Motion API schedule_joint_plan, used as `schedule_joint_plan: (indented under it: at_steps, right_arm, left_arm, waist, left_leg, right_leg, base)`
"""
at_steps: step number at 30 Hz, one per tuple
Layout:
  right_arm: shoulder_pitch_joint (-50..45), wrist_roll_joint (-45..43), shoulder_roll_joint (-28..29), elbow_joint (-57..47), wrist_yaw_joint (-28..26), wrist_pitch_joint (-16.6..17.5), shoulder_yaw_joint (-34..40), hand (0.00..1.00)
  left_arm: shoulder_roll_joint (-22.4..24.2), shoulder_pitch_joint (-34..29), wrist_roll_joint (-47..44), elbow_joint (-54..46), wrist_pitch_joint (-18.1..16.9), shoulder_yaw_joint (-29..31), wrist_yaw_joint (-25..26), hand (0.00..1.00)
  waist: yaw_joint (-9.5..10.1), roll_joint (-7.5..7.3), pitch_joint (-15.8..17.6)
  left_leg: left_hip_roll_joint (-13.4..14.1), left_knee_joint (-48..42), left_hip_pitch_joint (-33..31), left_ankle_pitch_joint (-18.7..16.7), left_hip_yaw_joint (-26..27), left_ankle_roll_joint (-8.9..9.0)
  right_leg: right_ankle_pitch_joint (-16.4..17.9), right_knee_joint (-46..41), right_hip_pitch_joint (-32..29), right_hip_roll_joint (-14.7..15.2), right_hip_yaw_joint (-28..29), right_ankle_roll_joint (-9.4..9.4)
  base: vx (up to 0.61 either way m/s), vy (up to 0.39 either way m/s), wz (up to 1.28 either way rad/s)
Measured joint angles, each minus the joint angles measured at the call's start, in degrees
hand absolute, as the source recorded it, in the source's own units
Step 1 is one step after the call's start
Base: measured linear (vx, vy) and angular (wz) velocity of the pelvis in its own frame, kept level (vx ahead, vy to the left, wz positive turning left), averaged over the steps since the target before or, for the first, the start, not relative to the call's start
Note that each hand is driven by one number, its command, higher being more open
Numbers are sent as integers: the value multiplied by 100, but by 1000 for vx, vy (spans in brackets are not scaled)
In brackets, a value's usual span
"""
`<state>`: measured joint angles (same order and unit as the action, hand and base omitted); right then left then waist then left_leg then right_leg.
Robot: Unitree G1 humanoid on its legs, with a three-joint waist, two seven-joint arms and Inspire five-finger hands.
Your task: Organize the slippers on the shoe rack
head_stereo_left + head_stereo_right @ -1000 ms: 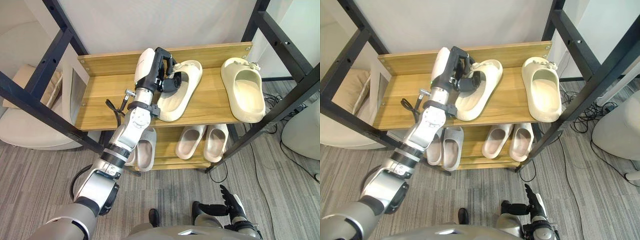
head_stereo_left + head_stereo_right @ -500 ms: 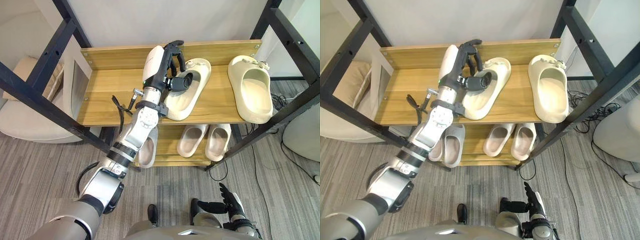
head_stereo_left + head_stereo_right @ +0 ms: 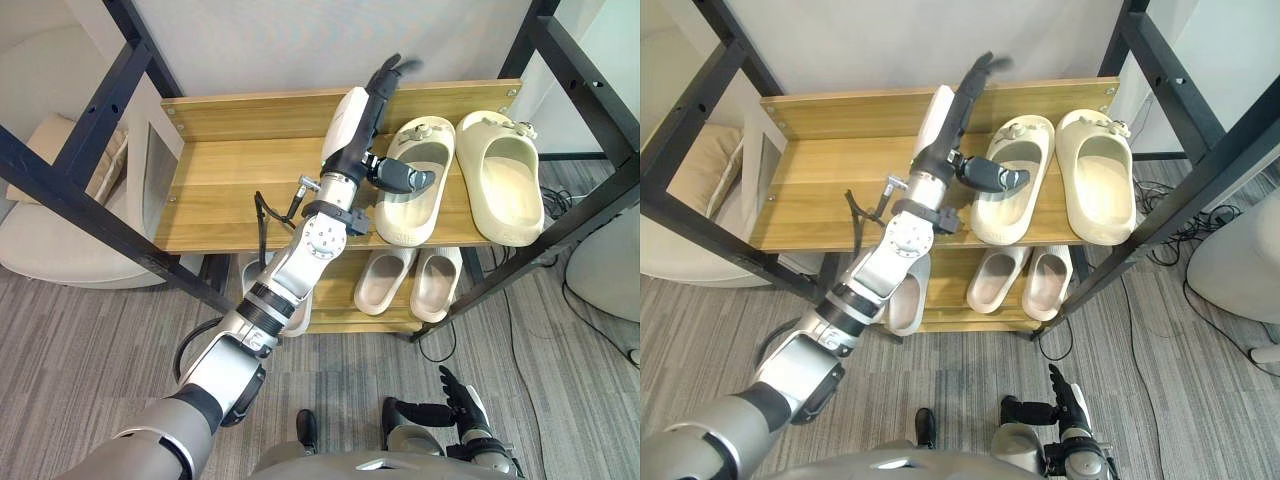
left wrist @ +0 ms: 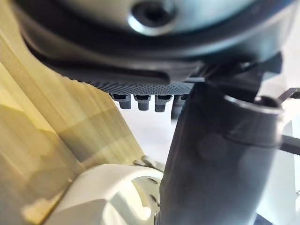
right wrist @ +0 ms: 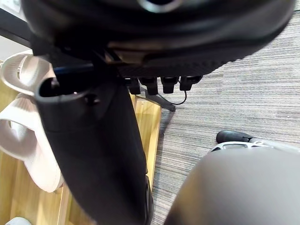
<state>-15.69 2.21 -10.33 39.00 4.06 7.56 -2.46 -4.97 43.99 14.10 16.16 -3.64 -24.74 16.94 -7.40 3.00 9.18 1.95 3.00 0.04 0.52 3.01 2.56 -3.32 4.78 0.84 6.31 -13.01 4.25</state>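
Note:
Two cream slippers lie side by side at the right end of the rack's top wooden shelf (image 3: 230,190): the left one (image 3: 408,208) and the right one (image 3: 505,185), both toes toward the wall. My left hand (image 3: 356,125) stands open beside the left slipper. Its fingers (image 3: 385,75) point straight up toward the back board, and its thumb (image 3: 405,178) lies across that slipper's opening. The left wrist view shows the same slipper (image 4: 108,197) past the thumb. My right hand (image 3: 465,412) hangs low over the floor, fingers straight and holding nothing.
On the lower shelf a beige pair (image 3: 405,285) sits at the right, and a grey slipper (image 3: 292,305) lies partly behind my left arm. Black frame bars (image 3: 80,215) cross in front at both sides. A cream cushion (image 3: 40,245) lies at the left.
My left hand has slid the left cream slipper rightward and turned it parallel to the right one. Its fingers have straightened upward off the slipper.

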Motion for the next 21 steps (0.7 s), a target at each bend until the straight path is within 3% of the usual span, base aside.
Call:
schedule_joint_plan:
  at_steps: [14,18,21]
  right_arm:
    - [-25,3,-17,0,-11,0,0,100]
    - [-27,3,-26,4,-11,-1,-1,100]
    - [-30,6,-33,16,-8,-5,2,100]
  left_arm:
    - [-51,-11,-57,-504,-5,114,0,100]
    - [-100,-357,-287,-1051,-64,268,-4,100]
    - [-93,-954,-985,-1562,-210,400,-16,100]
  waist:
    - [56,67,27]
    - [74,80,21]
    - [96,101,10]
  left_leg:
    - [9,-3,64,0,37,0]
    - [10,-11,74,0,29,0]
    - [11,-19,89,1,4,0]
  right_leg:
    - [18,-52,26,-11,35,-15]
    - [28,-69,35,-15,33,-15]
    - [30,-68,66,-21,16,-18]
  base:
    - [0,0,-1]
    - [0,0,0]
    - [-1,3,2]
